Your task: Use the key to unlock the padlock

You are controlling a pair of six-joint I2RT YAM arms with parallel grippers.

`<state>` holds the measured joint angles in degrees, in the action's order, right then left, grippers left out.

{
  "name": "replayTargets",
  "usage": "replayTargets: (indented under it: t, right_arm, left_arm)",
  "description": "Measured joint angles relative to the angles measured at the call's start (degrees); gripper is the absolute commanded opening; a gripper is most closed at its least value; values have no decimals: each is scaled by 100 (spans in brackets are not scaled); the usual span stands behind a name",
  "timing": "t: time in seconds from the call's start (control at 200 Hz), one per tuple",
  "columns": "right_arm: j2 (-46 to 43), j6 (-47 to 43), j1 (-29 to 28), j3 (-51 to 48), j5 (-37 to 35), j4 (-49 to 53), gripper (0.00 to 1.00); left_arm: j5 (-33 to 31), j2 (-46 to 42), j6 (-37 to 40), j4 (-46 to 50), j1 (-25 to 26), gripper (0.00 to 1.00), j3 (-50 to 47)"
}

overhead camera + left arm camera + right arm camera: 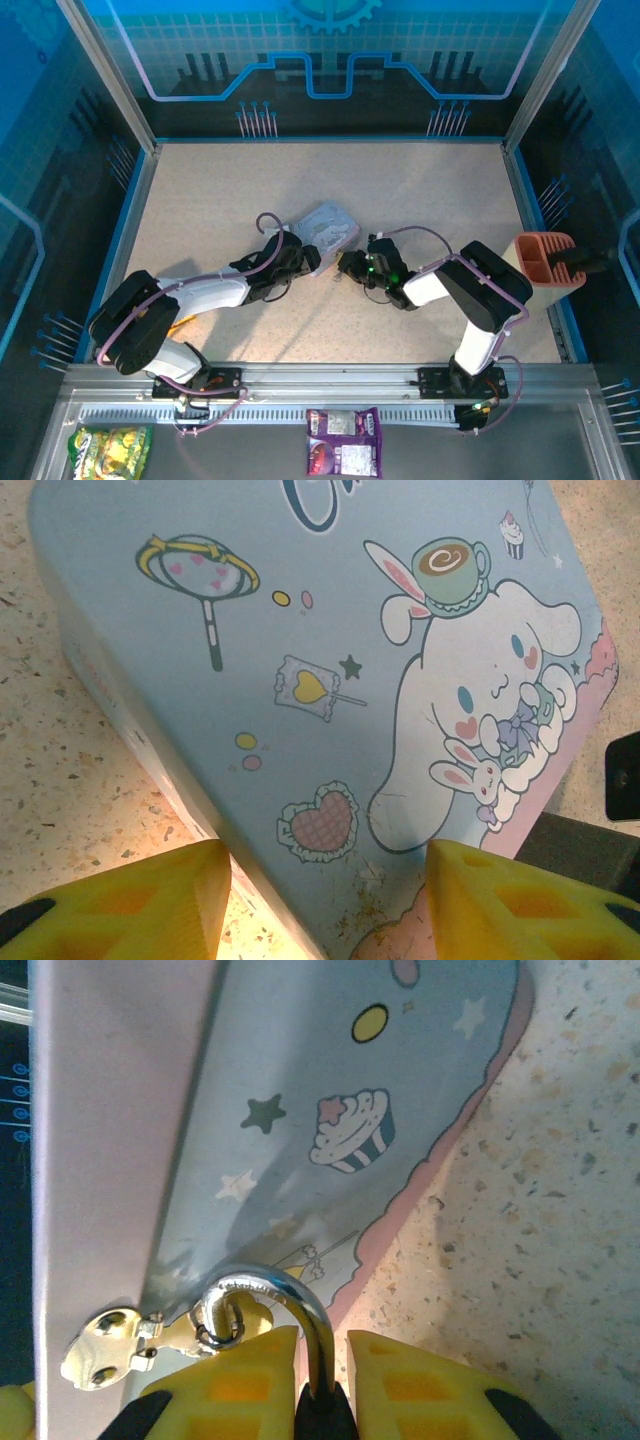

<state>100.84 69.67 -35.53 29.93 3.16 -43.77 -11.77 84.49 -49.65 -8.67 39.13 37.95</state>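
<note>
The padlock [322,1415] is a small dark body with a shiny metal shackle [268,1292]. The shackle is hooked through a ring on the brass hasp [105,1345] of the pastel cartoon tin [330,228]. My right gripper [322,1380] is shut on the padlock, and the body is pinched between its yellow fingers [240,1385]. In the top view that gripper [352,265] sits at the tin's near right corner. My left gripper [328,900] straddles the tin's [330,660] near corner with a yellow finger [150,900] on each side, gripping it. The key is out of view.
An orange slotted holder [545,258] stands by the right wall. Snack packets [343,442] lie on the ledge in front of the arm bases. Glass walls enclose the speckled table [220,190]. Both arms meet at the tin in mid table.
</note>
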Motion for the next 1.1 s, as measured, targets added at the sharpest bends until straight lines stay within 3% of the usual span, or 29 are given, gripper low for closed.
replayTargets:
  t: [0.625, 0.785, 1.101]
  right_arm:
    - [-87, -72, 297, 0, 195, -7, 14]
    - [-706, -621, 313, 2, 179, 651, 14]
    - [-2315, -2459, 581, 50, 111, 2938, 14]
  left_arm:
    - [-109, -13, -125, 46, 35, 56, 9]
    - [37, -267, 98, 81, -173, 60, -173]
    - [267, -1906, 1429, 422, -990, 72, -415]
